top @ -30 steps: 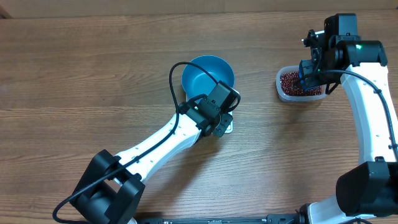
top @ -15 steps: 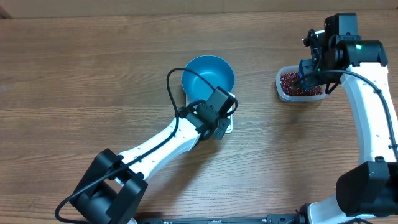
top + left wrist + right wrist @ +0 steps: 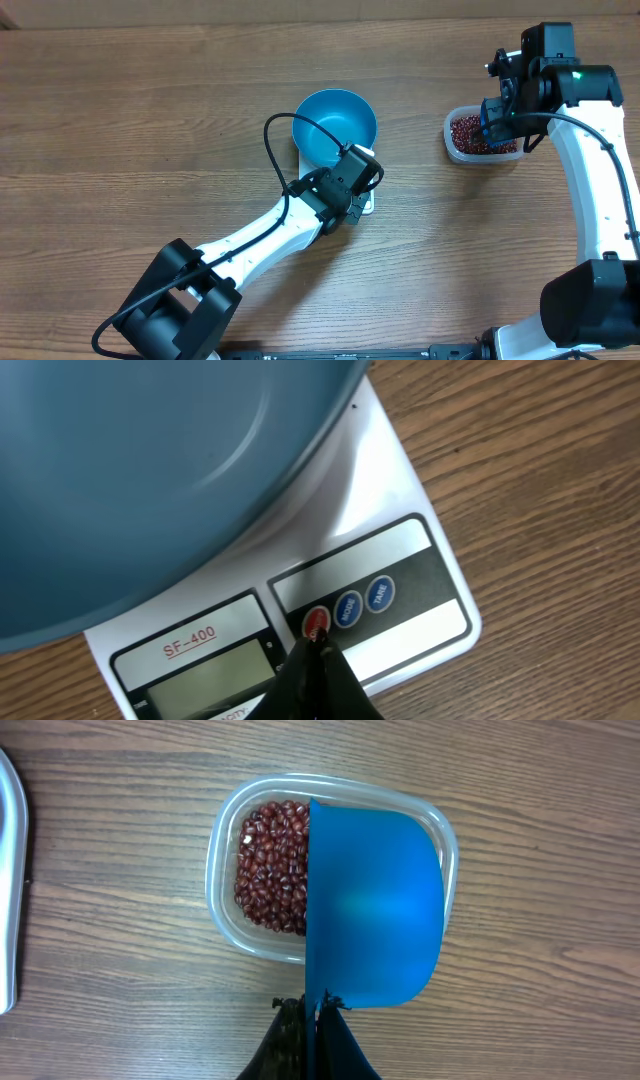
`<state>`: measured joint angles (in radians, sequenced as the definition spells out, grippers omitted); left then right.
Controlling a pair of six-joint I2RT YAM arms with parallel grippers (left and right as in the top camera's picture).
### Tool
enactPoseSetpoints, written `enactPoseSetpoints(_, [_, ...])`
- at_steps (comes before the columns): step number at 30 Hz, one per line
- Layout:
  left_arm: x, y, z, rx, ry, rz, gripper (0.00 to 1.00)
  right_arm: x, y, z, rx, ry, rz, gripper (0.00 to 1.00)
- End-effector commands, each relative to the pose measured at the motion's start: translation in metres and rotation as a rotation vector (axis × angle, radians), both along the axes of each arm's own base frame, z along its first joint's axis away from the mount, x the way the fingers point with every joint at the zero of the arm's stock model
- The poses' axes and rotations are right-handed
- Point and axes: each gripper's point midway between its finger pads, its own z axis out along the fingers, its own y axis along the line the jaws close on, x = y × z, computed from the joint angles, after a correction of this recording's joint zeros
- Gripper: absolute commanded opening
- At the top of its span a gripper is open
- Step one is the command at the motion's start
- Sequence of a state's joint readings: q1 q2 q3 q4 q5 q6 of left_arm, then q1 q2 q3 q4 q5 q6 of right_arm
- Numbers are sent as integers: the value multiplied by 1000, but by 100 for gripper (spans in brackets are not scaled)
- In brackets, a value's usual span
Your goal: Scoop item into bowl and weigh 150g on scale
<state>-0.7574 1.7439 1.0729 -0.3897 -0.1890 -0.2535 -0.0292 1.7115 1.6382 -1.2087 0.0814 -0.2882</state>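
Left end effector (image 3: 318, 650): fingers pressed together, holding nothing; the tip sits at the red button (image 3: 316, 622) on the scale's panel, and I cannot tell whether it actually touches.
Scale (image 3: 380, 500): white, flat on the counter (image 3: 150, 120), mid-table; its display (image 3: 210, 680) is left of the buttons in the left wrist view, and no reading is legible.
Bowl (image 3: 335, 125): bright blue, standing on the scale and overhanging the platform edge; no beans show inside from overhead.
Right end effector (image 3: 312, 1010): clamped on the thin handle of a blue scoop (image 3: 375, 915), held over the tub.
Tub (image 3: 225, 850): clear plastic, far right of the counter, well apart from the scale.
Beans (image 3: 270, 860): dark red, heaped in the tub; the scoop hides the right part.
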Motion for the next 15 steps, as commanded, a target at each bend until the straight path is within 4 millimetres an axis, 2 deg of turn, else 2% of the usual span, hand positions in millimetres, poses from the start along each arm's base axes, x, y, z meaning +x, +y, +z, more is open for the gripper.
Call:
enactPoseSetpoints(1, [-2,-2,-3,1,-7,16,4,7,2,10,10,-41,-4,4])
enactPoseSetpoints(7, [-1,-3,-13,7,8,28,4,8,2,11,9,-45,-3,4])
enactPoseSetpoints(12, [3,-7,-33,17,18,27,4,8,1,11,9,-45,-4,4])
enactPoseSetpoints(15, [3,-7,-35,20,20,28,4,8,2,11,9,-45,-3,4])
